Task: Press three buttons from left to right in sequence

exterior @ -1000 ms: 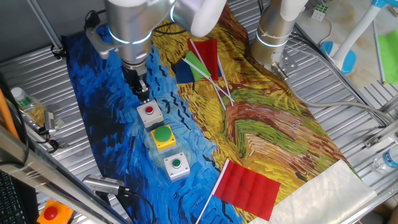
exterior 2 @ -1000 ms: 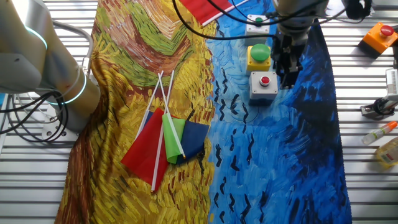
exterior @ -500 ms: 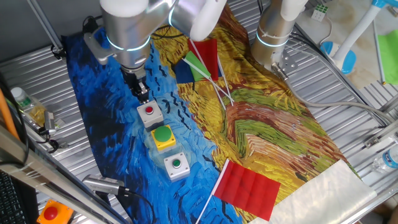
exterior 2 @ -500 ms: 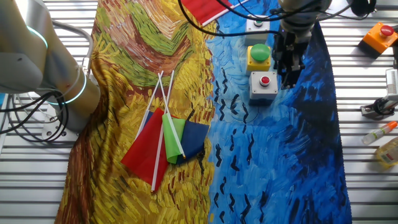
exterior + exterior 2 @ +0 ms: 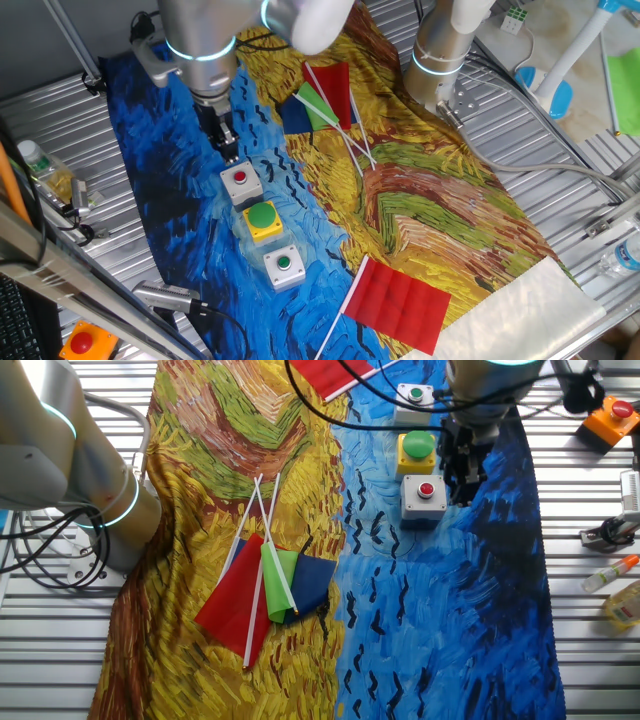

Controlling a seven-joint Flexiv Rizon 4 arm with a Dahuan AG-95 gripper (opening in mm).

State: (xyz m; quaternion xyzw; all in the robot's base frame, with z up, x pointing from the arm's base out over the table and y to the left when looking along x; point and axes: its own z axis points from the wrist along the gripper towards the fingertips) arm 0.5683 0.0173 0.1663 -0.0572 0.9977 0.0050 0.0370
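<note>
Three button boxes stand in a row on the blue part of the painted cloth: a grey box with a small red button (image 5: 240, 182) (image 5: 425, 497), a yellow box with a large green button (image 5: 262, 219) (image 5: 417, 450), and a grey box with a small green button (image 5: 283, 266) (image 5: 415, 396). My gripper (image 5: 226, 146) (image 5: 465, 482) points down just beside the red-button box, at its outer end, well above the cloth. It is not on the button. The fingers show as one dark mass, so I cannot tell their state.
An orange box with a red button (image 5: 80, 342) (image 5: 610, 418) sits off the cloth on the metal table. Small flags (image 5: 325, 100) (image 5: 265, 585) lie on the yellow part of the cloth, and a red flag (image 5: 400, 300) lies near the front. A second arm's base (image 5: 440, 60) (image 5: 95, 490) stands at the cloth's edge.
My arm has shifted a little up and to the left in the one fixed view. The gripper tip stays beside the red-button box. The buttons have not moved.
</note>
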